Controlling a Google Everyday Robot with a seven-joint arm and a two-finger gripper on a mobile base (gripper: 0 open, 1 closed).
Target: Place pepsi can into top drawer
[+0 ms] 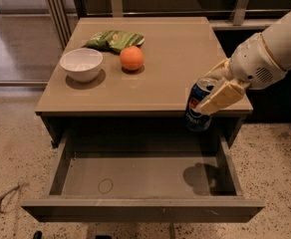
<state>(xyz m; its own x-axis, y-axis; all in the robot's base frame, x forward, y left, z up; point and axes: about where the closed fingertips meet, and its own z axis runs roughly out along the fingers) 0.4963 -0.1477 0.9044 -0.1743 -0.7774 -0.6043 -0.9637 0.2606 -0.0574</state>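
Note:
The pepsi can is dark blue with a round logo and a silver top. My gripper is shut on the can and holds it in the air, just past the front right edge of the cabinet top, above the right side of the open top drawer. The can's shadow falls on the drawer floor at the right. The drawer is pulled out, with a faint ring mark on its floor. My white arm comes in from the upper right.
On the tan cabinet top stand a white bowl, an orange and a green snack bag. Speckled floor lies around the cabinet. A dark shelf unit stands behind and to the right.

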